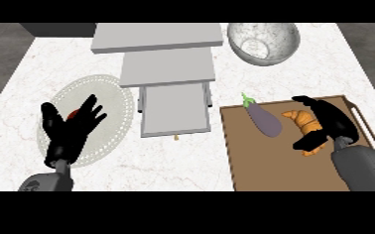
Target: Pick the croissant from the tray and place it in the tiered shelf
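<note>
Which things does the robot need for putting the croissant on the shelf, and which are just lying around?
Needed: the croissant, the brown tray it lies on, the grey tiered shelf, and the right hand curled round the croissant.

Just lying around: the eggplant on the tray, the metal bowl, the round plate, and the left hand, open over the plate.

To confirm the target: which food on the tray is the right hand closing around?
The orange croissant, under the right hand; the purple eggplant lies untouched beside it.
</note>
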Tool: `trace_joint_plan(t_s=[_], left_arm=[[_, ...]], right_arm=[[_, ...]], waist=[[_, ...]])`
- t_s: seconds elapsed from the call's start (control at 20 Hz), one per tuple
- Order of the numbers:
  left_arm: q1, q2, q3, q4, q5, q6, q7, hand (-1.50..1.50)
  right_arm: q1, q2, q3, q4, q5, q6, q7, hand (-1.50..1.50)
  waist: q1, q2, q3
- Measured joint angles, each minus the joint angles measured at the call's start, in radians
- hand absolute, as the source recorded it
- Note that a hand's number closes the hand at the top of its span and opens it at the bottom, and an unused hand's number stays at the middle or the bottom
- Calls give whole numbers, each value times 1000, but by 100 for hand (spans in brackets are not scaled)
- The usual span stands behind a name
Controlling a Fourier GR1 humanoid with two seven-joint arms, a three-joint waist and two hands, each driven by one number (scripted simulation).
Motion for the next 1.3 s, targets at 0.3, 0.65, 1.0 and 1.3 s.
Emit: trace_joint_plan(t_s=[0.3, 0.65, 1.0, 1.3], left_arm=[[16, 6, 0, -31, -6, -3, 24, 0], [19, 0, 10, -2, -7, -22, -20, 0], [-4, 0, -7, 0, -10, -32, 8, 0], [-8, 3, -8, 5, -14, -30, 17, 0]], right_arm=[[-2, -8, 38, 15, 40, 37, -92, 150], [46, 66, 75, -85, 56, 14, -127, 150], [3, 334, 384, -261, 122, -64, 155, 150], [-72, 416, 665, -454, 139, -240, 444, 150]], waist=[[0, -7, -11], [-9, -10, -13], [32, -17, -11], [37, -14, 0]])
